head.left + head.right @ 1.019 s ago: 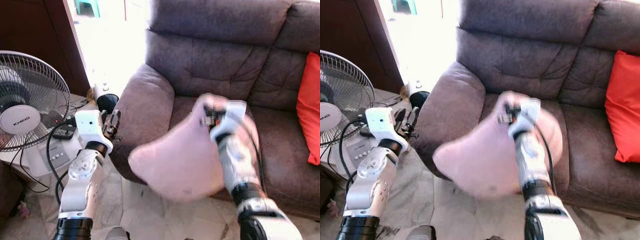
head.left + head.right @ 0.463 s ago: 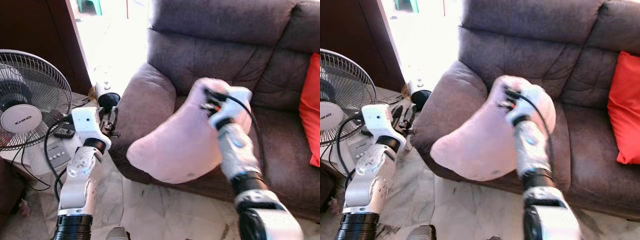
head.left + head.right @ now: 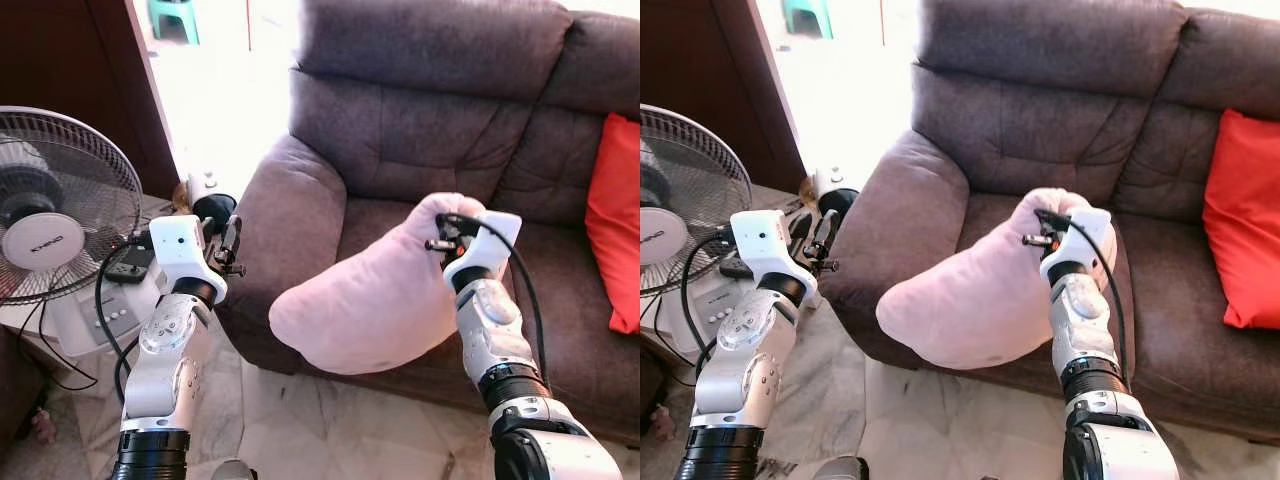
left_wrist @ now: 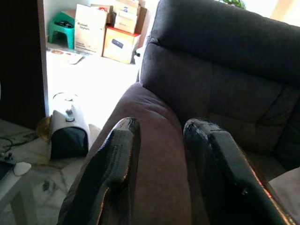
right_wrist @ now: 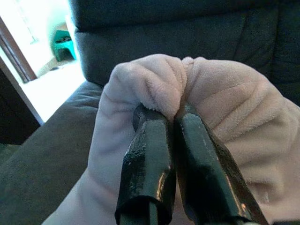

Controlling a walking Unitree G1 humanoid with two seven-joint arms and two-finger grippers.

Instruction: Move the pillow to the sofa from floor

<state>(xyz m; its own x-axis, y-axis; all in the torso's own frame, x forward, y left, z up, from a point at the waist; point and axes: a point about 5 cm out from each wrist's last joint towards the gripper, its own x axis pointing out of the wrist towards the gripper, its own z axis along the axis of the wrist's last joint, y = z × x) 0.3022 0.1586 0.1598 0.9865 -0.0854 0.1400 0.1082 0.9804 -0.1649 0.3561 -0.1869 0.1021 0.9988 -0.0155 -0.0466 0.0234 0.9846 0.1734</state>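
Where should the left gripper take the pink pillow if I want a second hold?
Probably the low rounded end of the pink pillow, from the robot's left. That end sags free past the sofa seat edge, while the right gripper pinches a bunched fold at the top.

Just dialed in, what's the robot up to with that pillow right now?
The right gripper is shut on a pinched fold of the pink pillow and holds it off the floor, over the front edge of the brown sofa seat. The pillow is not yet set down. The left gripper is open and holds nothing, raised beside the sofa's armrest. A red cushion leans on the sofa.
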